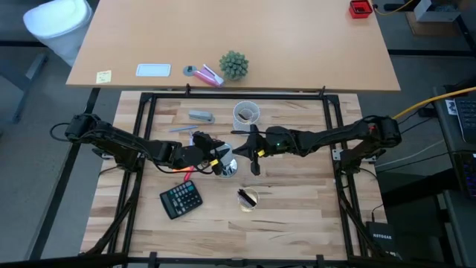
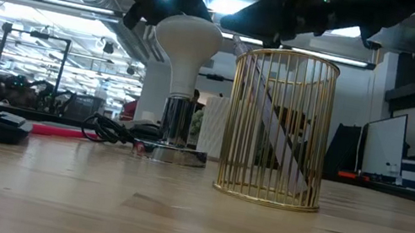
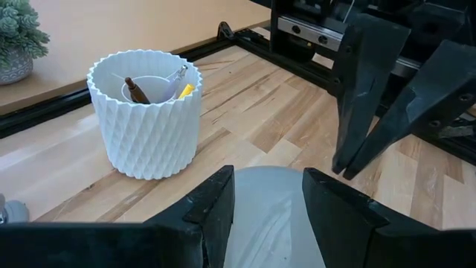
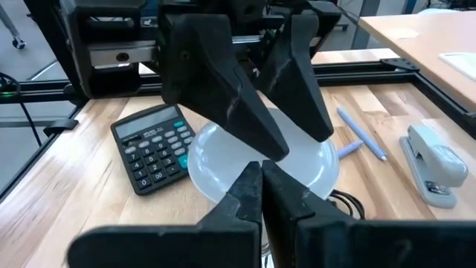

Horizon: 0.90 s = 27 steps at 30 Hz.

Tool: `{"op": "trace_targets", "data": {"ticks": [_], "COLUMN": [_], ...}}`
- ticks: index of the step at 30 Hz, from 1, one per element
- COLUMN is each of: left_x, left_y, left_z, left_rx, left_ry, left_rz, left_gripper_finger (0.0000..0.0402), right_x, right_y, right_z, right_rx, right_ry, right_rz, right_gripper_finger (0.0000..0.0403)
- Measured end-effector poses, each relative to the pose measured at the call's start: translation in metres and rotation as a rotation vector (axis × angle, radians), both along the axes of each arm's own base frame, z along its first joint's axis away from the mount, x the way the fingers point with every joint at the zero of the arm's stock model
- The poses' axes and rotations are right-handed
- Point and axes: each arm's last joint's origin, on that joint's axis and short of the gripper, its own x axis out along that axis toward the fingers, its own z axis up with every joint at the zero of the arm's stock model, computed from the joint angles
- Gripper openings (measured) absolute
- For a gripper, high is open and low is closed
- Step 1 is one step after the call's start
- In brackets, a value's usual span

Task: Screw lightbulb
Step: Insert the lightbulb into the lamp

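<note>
The white lightbulb (image 2: 188, 45) stands upright, its base in the round silver socket (image 2: 176, 124) at the table's middle. My left gripper (image 3: 268, 208) reaches in from the table's left and is part open above the bulb's dome (image 4: 223, 160). My right gripper (image 4: 262, 197) comes from the table's right with its fingers shut. Its tips stand close beside the dome, opposite my left gripper (image 1: 216, 160). The socket's black cord (image 2: 107, 129) lies on the table to its left in the low view. My left gripper has the bulb's rounded white dome (image 3: 269, 223) below its two fingers (image 3: 212, 212). The fingers slant down from the table's left. The bulb stays upright, its lower end in the silver socket. My right gripper's shut tips (image 3: 343, 160) are next to the dome; whether they touch it I cannot tell.
A white ribbed cup (image 3: 146, 112) with pens stands toward the far edge. A gold wire cup (image 2: 278, 129) stands near the socket on the near side. A black calculator (image 4: 152, 145) lies near left; a grey stapler (image 4: 435, 164) and a blue pen (image 4: 361, 134) far left.
</note>
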Motion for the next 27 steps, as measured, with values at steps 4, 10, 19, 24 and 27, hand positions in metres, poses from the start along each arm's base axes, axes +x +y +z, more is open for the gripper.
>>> {"op": "trace_targets", "data": {"ticks": [4,10,19,24,27], "left_x": [0.0,0.0,0.0,0.0,0.0], "left_y": [0.0,0.0,0.0,0.0,0.0], "left_z": [0.0,0.0,0.0,0.0,0.0], "left_rx": [0.0,0.0,0.0,0.001,0.001], "left_ry": [0.0,0.0,0.003,0.004,0.004], "left_rz": [0.0,0.0,0.0,0.0,0.0], "left_gripper_finger": [0.0153,0.0153,0.0153,0.0153,0.0153], "right_x": [0.0,0.003,0.01,0.009,0.009], "right_y": [0.0,0.0,0.007,0.007,0.006], "right_z": [0.001,0.003,-0.009,-0.011,-0.012], "right_rx": [-0.011,-0.033,-0.04,-0.049,-0.051], "right_ry": [-0.015,-0.059,-0.045,-0.025,-0.016], "right_rz": [0.003,0.011,0.04,0.038,0.029], "right_gripper_finger": [0.0005,0.0005,0.0005,0.0005,0.0005]}}
